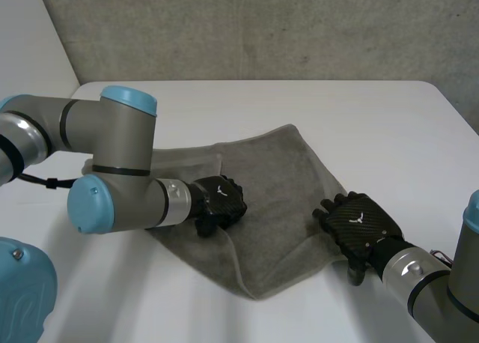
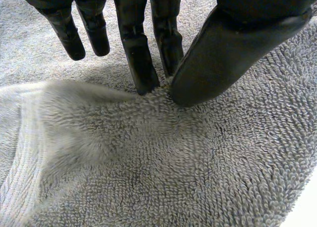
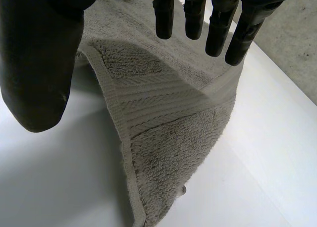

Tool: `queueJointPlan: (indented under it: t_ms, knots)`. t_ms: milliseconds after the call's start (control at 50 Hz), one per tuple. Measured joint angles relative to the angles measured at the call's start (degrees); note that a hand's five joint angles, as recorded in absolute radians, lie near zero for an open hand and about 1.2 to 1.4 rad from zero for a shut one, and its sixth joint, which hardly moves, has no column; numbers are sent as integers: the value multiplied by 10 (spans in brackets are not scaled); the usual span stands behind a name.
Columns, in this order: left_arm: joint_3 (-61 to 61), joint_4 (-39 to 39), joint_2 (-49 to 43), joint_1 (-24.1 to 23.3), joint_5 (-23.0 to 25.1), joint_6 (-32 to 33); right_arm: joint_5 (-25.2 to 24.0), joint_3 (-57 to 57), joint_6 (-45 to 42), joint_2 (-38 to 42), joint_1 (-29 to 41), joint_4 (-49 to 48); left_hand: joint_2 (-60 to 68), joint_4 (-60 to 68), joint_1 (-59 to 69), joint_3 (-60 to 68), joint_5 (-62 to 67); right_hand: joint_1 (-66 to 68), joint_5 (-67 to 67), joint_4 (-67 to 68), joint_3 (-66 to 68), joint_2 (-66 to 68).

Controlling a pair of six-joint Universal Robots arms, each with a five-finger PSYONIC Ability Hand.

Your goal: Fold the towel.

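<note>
Left hand (image 1: 221, 201) pinches a ridge mid-cloth on the towel (image 1: 281, 182). Right hand (image 1: 363, 223), fingers open, sits over its 4 o'clock corner, the nearer hand there.

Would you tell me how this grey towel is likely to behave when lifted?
Probably floppy: the towel puckers into a ridge where the left hand pinches it. Its looped pile should grip rather than slip. Unsupported parts would likely droop.

Shows a grey terry-cloth towel (image 2: 198, 177), looped, fuzzy and rough, with a flat ribbed woven band (image 3: 163, 110) near its hem. Shows a smooth, matt white tabletop (image 1: 299, 103). Shows a matt, smooth skin on the black left robot hand (image 2: 136, 53) and a faintly glossy, weave-patterned back on the black right robot hand (image 1: 363, 223).
</note>
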Motion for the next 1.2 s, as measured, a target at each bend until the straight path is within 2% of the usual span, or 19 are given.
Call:
queueJointPlan:
  t_ms: [360,680,740,820,940,1040,1080,1200]
  knots:
    - [-77,15,74,14,-24,12,0,0,-3,-2,0,3,22,0,9,0,23,0,0,0,0,0]
    - [-345,164,307,63,-28,-104,2,3,-14,1,8,1,22,0,10,0,23,6,13,0,0,2]
    - [-387,191,335,69,-29,-122,4,4,-12,5,9,-6,22,0,10,0,23,43,60,0,0,39]
    - [-433,226,358,72,-32,-157,6,6,-7,15,13,-28,22,0,10,0,23,180,201,0,0,185]
    - [-468,262,371,72,-48,-210,10,4,-6,43,23,-56,22,0,10,0,23,302,313,0,0,302]
    - [-488,283,383,71,-67,-259,14,-4,-11,57,23,-62,22,0,10,0,23,562,574,0,0,554]
    - [-494,288,389,71,-71,-271,13,-6,-15,50,21,-61,22,0,10,0,23,595,616,0,0,584]
    - [-517,301,429,77,-78,-296,3,-11,-40,-16,15,-40,22,0,10,0,23,595,618,0,0,584]
